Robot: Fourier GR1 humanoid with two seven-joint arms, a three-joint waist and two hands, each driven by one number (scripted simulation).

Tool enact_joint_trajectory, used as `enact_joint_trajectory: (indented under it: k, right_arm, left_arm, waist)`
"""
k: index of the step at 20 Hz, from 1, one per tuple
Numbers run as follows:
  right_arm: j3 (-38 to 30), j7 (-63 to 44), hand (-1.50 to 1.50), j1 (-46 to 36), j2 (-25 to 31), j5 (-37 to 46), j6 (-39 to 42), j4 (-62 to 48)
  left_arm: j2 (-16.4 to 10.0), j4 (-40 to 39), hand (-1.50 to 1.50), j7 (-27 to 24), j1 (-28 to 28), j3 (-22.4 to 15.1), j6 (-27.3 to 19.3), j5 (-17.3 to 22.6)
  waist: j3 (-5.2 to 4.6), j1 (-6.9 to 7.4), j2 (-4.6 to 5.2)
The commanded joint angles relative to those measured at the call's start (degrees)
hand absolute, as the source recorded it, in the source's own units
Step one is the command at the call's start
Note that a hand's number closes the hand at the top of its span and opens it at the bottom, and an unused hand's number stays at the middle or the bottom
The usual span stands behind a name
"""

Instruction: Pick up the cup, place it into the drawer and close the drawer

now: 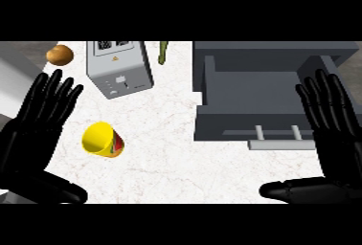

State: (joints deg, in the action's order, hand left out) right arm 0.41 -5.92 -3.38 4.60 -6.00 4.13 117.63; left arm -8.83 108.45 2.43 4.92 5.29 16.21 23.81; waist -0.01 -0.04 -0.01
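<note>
A single head view looks steeply down at the counter (176, 182) from close above.

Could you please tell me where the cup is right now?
In the head view the yellow cup stands upright at the left of the counter, just right of the left hand and below the grey appliance.

**White marbled counter with five things on it**

The counter (176, 162) is pale stone with faint veins and fills much of the frame. A yellow cup (102, 139) stands upright at lower left, its mouth facing up. A grey box (118, 67) with a control panel stands at upper left, with a brown ball (60, 54) to its left. A green stalk (163, 51) lies at the top edge. At upper right sits a dark grey cabinet with its drawer (251, 93) open.
</note>
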Motion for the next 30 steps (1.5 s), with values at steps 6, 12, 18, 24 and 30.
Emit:
enact_joint_trajectory:
  k: [6,12,18,24,30]
  right_arm:
    - [1.74,-2.31,-1.5,2.61,-1.46,0.63,-0.15,4.24]
    - [1.33,1.16,-1.5,-0.62,-2.11,3.26,-0.92,-0.81]
    - [-3.69,0.96,-1.5,-1.71,0.62,-2.55,2.57,-2.4]
    - [-2.06,2.71,-1.5,-1.63,-0.72,0.35,1.4,-3.81]
    - [-0.71,-1.41,-1.5,-0.73,-0.83,0.26,0.87,1.48]
  left_arm:
    - [1.39,-0.74,-1.5,1.81,1.66,-0.63,-2.13,-2.71]
    - [1.1,-3.62,-1.5,-0.13,-1.13,1.29,-0.77,-3.19]
    - [1.25,-8.37,-1.5,-4.44,-3.7,2.19,1.24,-5.86]
    - [-0.17,-13.82,-1.5,-7.06,-4.27,3.96,3.42,-7.17]
    - [-2.25,-29.73,-1.5,-17.84,-0.89,7.17,6.82,-10.28]
  waist:
    - [0.0,-0.05,-0.03]
    - [0.0,0.09,0.0]
    - [0.0,0.05,0.02]
    - [0.0,0.09,0.02]
    - [-0.02,-0.17,0.05]
